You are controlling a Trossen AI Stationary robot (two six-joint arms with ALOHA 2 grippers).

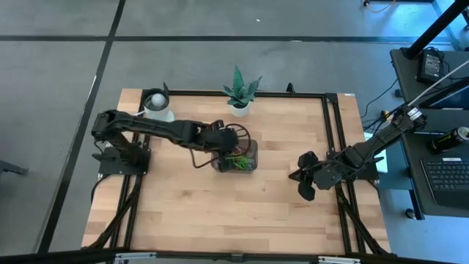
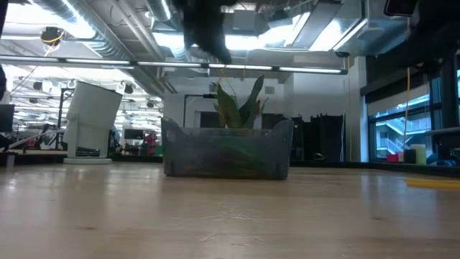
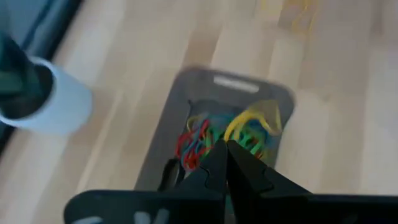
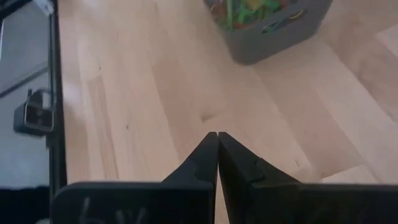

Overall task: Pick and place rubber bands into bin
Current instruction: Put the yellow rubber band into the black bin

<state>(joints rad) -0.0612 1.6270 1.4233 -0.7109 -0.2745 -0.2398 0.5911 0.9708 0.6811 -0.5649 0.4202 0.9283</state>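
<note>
Overhead, the left gripper (image 3: pixel 225 148) hovers above the bin (image 3: pixel 186 87), fingers pressed together.

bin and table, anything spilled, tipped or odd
Nothing stands out. The bin sits flat and upright on the table, with the rubber bands piled inside it. The left gripper is shut above them, and the white cup and plant stand upright.

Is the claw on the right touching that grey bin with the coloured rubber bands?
Apart. The high view shows the right gripper well to one side of the bin, with bare table between them; the right wrist view shows the same gap.
</note>
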